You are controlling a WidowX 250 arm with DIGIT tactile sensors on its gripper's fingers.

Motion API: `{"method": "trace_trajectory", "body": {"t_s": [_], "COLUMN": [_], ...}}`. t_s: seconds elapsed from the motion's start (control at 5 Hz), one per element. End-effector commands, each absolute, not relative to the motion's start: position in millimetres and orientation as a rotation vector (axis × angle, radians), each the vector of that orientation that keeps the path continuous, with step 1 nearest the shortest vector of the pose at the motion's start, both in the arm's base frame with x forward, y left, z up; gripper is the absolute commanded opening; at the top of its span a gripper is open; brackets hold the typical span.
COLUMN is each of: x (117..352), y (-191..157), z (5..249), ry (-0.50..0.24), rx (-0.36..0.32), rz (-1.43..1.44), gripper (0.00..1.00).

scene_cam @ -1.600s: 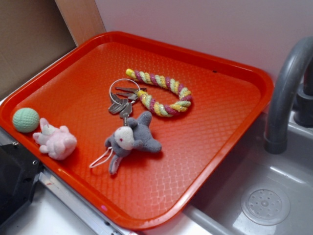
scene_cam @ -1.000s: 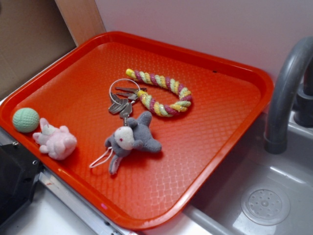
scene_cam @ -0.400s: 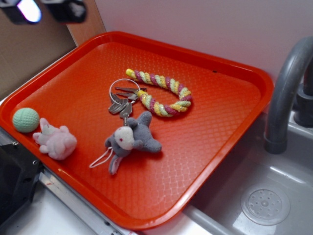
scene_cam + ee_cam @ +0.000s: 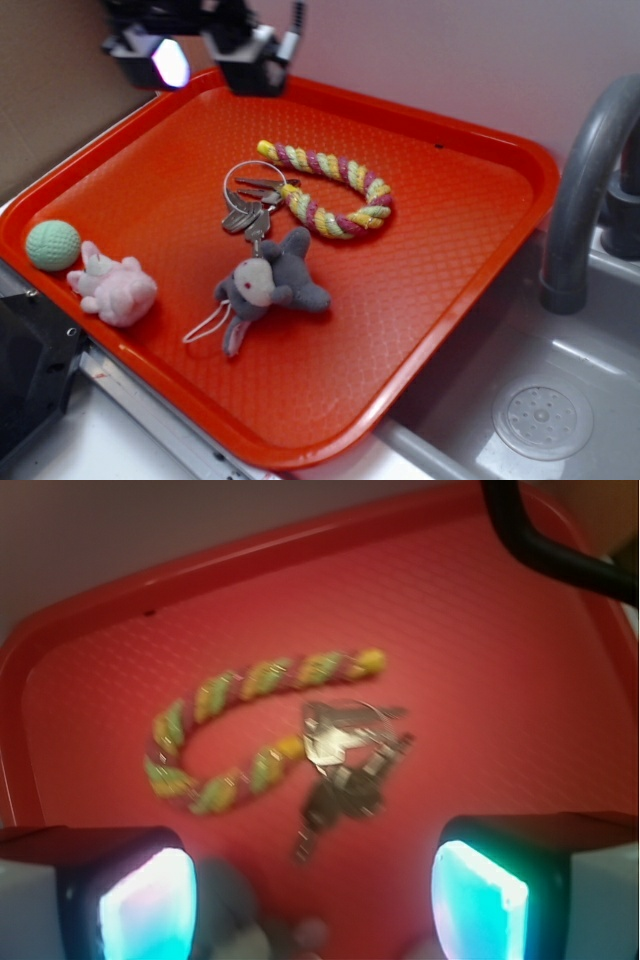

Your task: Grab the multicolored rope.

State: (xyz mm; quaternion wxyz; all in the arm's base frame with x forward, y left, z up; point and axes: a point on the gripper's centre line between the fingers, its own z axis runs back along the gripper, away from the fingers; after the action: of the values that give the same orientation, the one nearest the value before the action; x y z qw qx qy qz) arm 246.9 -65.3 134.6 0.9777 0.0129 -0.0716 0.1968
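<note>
Midway across the orange tray (image 4: 450, 260), we found the multicolored rope (image 4: 335, 187) curled in a horseshoe of yellow, maroon and pale green, touching the keys (image 4: 250, 205); our gripper (image 4: 200, 55) hovered apart, fingers spread, empty.

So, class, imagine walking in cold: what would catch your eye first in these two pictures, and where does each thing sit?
First the bright orange tray filling the scene beside a grey sink. Near its middle lies the multicolored rope, curved like a horseshoe, with a key ring at its open end and a grey plush toy just in front. The pincer hangs open above the tray's far left corner.
</note>
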Motion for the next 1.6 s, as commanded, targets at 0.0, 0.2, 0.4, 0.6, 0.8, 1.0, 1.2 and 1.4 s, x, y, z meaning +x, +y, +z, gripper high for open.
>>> {"method": "trace_trajectory", "body": {"t_s": [0.0,0.2,0.4,0.6,0.8,1.0,1.2,1.4], "x": [286.1,298.8,308.6,308.6,302.9,297.0,292.9,290.7], "y": [-86.6,-83.3,-82.5,-91.1,-101.2,-107.3,-112.8,-113.1], "z": [101.9,80.9,58.1,42.7,29.7,21.3,16.5,14.3], "ry": [-0.141,-0.116,-0.090,-0.061,-0.055,-0.049,-0.048,-0.062], "rx": [0.053,0.071,0.090,0.064,0.026,-0.026,-0.029,-0.007], "rz": [0.331,0.328,0.291,0.229,0.154,0.091,0.077,0.086], "gripper": [1.00,1.00,1.00,1.00,1.00,1.00,1.00,0.00]}}
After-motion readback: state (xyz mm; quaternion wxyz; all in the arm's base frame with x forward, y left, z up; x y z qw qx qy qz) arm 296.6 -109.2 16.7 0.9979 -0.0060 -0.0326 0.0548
